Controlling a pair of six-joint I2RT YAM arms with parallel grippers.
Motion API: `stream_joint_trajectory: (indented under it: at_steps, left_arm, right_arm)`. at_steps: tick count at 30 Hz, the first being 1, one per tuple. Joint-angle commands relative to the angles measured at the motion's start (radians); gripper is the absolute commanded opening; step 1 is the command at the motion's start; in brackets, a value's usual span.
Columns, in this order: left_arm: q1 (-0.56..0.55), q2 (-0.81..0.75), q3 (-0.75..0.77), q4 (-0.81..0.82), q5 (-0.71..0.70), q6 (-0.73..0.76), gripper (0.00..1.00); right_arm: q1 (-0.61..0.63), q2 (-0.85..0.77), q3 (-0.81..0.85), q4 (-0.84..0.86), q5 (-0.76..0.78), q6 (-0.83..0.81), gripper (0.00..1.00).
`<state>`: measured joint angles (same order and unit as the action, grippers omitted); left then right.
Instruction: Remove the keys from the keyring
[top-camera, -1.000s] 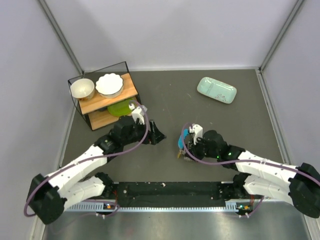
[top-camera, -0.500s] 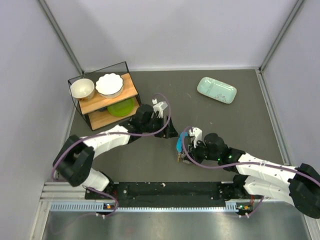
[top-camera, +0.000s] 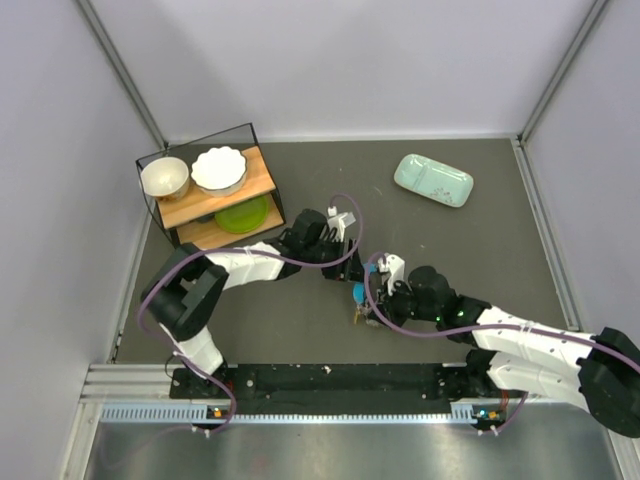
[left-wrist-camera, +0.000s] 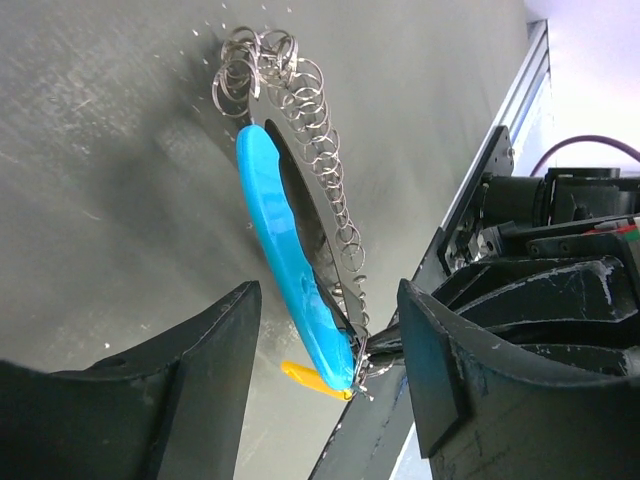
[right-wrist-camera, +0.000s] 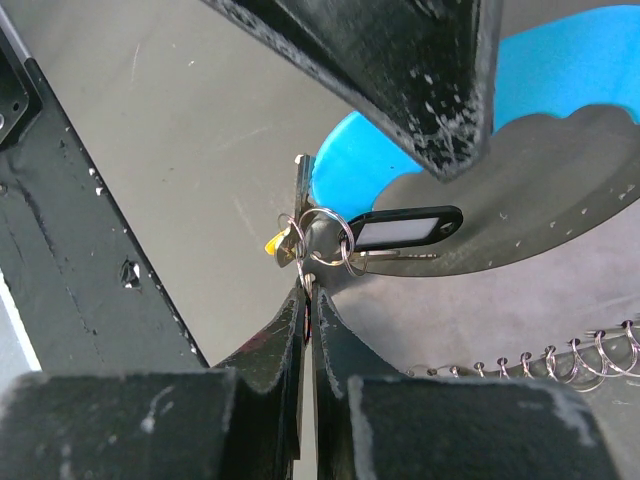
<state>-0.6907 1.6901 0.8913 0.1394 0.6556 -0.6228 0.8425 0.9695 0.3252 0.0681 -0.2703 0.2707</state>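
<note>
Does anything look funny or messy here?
Yes. The keyring isn't a round loop: it's a long straggly string of little rings, one end pinched in the right claw, trailing along the edge of a dark plate with a blue grip.

The left arm (top-camera: 245, 265) and the right arm (top-camera: 530, 345) are made of smooth white shells with round black joints in between. A thin purple cable (top-camera: 345, 197) runs along each arm in loose loops. The left gripper (left-wrist-camera: 325, 300) has two wide black fingers (left-wrist-camera: 190, 380), curved on the inside, with small white scratches. The right gripper (right-wrist-camera: 308, 295) has black fingers too, thin at the tips and dotted with pale specks.
</note>
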Motion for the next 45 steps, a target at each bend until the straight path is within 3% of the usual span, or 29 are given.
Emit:
stream_joint_trajectory:
  at_steps: [1, 5, 6, 8, 10, 14, 18, 20, 21, 22, 25, 31, 34, 38, 45]
  left_arm:
    - [-0.018, 0.054, 0.044, 0.089, 0.064, -0.003, 0.60]
    - [-0.021, 0.098, 0.058, 0.141, 0.108, -0.017, 0.48]
    - [-0.021, 0.102, 0.060, 0.146, 0.117, -0.017, 0.35]
    - [-0.020, 0.095, 0.060, 0.152, 0.143, -0.015, 0.17]
    - [-0.021, 0.069, 0.058, 0.141, 0.145, 0.004, 0.00]
    - [-0.018, -0.027, 0.073, 0.069, 0.115, 0.096, 0.00]
    - [-0.017, -0.256, 0.064, 0.028, -0.017, 0.210, 0.00]
    - [-0.020, -0.375, -0.003, 0.092, -0.106, 0.253, 0.00]
    - [-0.020, -0.505, -0.046, 0.151, -0.152, 0.265, 0.00]
    - [-0.020, -0.571, -0.095, 0.278, -0.250, 0.276, 0.00]
    - [-0.024, -0.762, -0.251, 0.439, -0.336, 0.288, 0.00]
    - [-0.024, -0.859, -0.256, 0.365, -0.295, 0.347, 0.00]
    - [-0.024, -0.877, -0.267, 0.394, -0.260, 0.307, 0.00]
    - [-0.024, -0.880, -0.246, 0.329, -0.240, 0.366, 0.00]
    - [-0.024, -0.888, -0.227, 0.264, -0.192, 0.440, 0.00]
  right_arm:
    - [0.015, -0.018, 0.008, 0.059, 0.006, -0.005, 0.00]
    - [0.015, -0.020, 0.003, 0.055, 0.011, -0.001, 0.00]
    - [0.015, -0.023, 0.005, 0.052, 0.016, 0.001, 0.00]
    - [0.015, -0.031, 0.015, 0.029, 0.025, 0.005, 0.00]
    - [0.015, -0.046, 0.046, -0.002, 0.055, 0.019, 0.07]
    - [0.015, -0.113, 0.138, -0.137, 0.074, 0.071, 0.28]
    - [0.015, -0.244, 0.198, -0.172, 0.109, 0.123, 0.59]
    - [0.015, -0.335, 0.215, -0.168, 0.117, 0.146, 0.64]
    - [0.015, -0.362, 0.221, -0.157, 0.126, 0.148, 0.66]
    - [0.015, -0.388, 0.224, -0.148, 0.129, 0.150, 0.67]
    - [0.015, -0.463, 0.225, -0.117, 0.158, 0.160, 0.68]
    - [0.015, -0.433, 0.254, 0.010, 0.028, 0.162, 0.61]
    - [0.015, -0.384, 0.285, 0.073, -0.148, 0.121, 0.61]
    - [0.020, -0.345, 0.345, 0.064, -0.305, -0.032, 0.64]
    - [0.038, -0.298, 0.405, 0.026, -0.333, -0.330, 0.72]
